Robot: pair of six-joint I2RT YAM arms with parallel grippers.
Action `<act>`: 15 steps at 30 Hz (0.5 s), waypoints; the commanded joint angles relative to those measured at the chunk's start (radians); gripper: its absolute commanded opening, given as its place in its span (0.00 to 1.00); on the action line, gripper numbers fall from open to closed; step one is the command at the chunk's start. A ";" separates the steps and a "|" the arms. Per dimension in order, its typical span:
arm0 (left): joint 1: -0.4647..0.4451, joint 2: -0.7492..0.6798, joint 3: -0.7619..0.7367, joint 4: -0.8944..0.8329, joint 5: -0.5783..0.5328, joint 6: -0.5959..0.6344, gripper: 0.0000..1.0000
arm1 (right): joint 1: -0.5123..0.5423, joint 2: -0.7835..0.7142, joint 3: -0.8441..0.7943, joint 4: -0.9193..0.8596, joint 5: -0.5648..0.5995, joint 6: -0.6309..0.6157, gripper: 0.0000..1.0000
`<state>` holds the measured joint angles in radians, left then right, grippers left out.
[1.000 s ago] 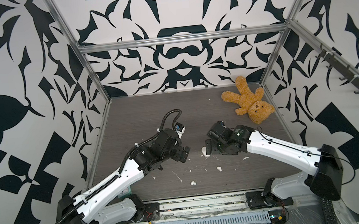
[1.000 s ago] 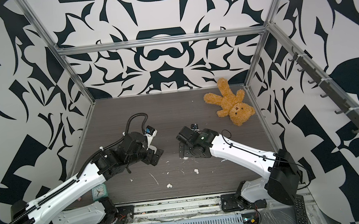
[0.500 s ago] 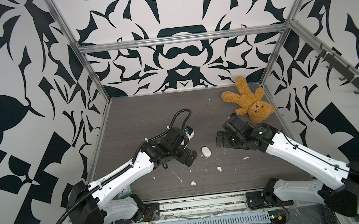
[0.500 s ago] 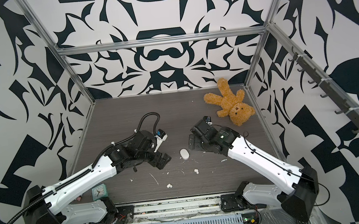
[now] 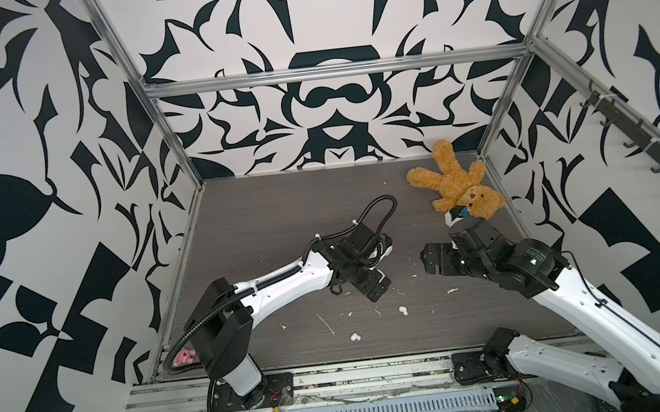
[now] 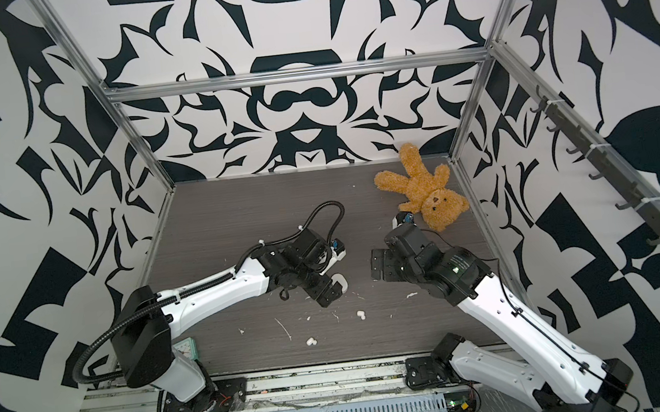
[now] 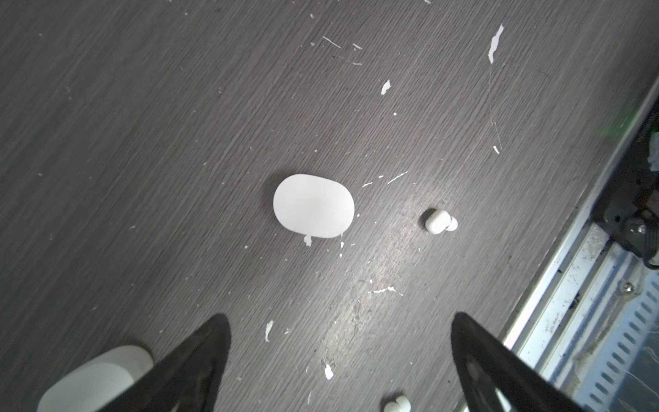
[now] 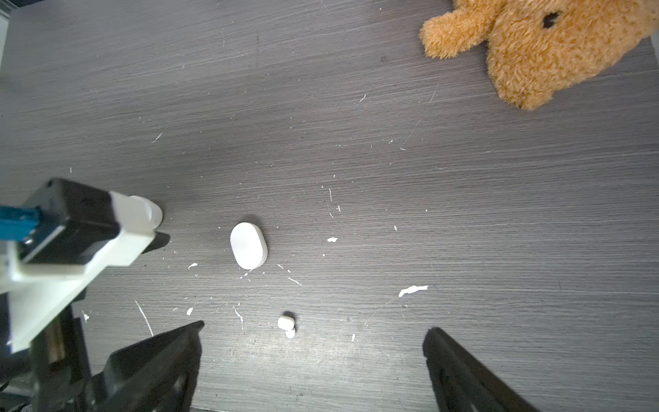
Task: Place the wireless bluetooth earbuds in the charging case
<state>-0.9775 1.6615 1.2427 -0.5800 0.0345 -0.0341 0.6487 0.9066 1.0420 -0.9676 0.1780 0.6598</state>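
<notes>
**Change from the earlier frames.** One second ago both grippers stood close together over the middle of the table [image 5: 264, 230]. They have since both moved right. The right gripper [image 5: 429, 260] has withdrawn to the right and far side, toward the teddy bear [image 5: 455, 185]. The left gripper [image 6: 329, 294] has advanced to the right, with its arm stretched further out. The charging case [image 7: 313, 206] lay in plain sight between the grippers half a second ago and has not shifted. In a top view the charging case [image 6: 341, 281] now shows only an edge past the left gripper.

**Tool state.** Both grippers are spread to full width and hold nothing. Neither touches a case or an earbud.

**Position of task items.**
- The charging case is closed and lies flat at mid-table, ahead of the left gripper's fingertips and clear of them.
- A second case [image 7: 96, 378] lies beside one left finger and is partly hidden by it.
- The first earbud [image 5: 403, 311] lies near and right of the left gripper, between the charging case and the near rail [image 7: 549, 285].
- The second earbud [image 5: 354, 337] lies nearer still to the front edge, left of the first.
- Both earbuds are well apart from the right gripper, which hangs to their far right.
- White flecks [image 8: 413, 290] of debris are scattered around them.
</notes>
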 commanded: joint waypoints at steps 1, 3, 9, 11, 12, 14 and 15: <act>-0.003 0.003 0.021 -0.063 -0.001 0.037 0.99 | -0.004 -0.009 -0.042 0.022 -0.078 -0.015 0.99; -0.003 -0.025 -0.014 -0.048 -0.014 0.047 0.99 | -0.004 0.012 -0.069 0.055 -0.134 0.015 0.99; -0.003 -0.099 -0.103 -0.007 -0.057 0.065 0.99 | -0.004 0.132 -0.080 0.117 -0.180 0.164 0.99; -0.003 -0.126 -0.119 -0.022 -0.083 0.061 0.99 | -0.003 0.179 -0.081 0.147 -0.204 0.204 0.99; -0.003 -0.141 -0.127 -0.031 -0.100 0.058 0.99 | -0.004 0.198 -0.080 0.155 -0.199 0.226 0.99; -0.003 -0.185 -0.152 -0.042 -0.148 0.048 0.99 | -0.003 0.236 -0.077 0.173 -0.195 0.280 0.99; -0.003 -0.202 -0.162 -0.043 -0.175 0.043 0.99 | -0.003 0.255 -0.074 0.181 -0.198 0.299 0.99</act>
<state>-0.9775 1.5169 1.1038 -0.5880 -0.0689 0.0113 0.6476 1.1362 0.9607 -0.8383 -0.0044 0.8593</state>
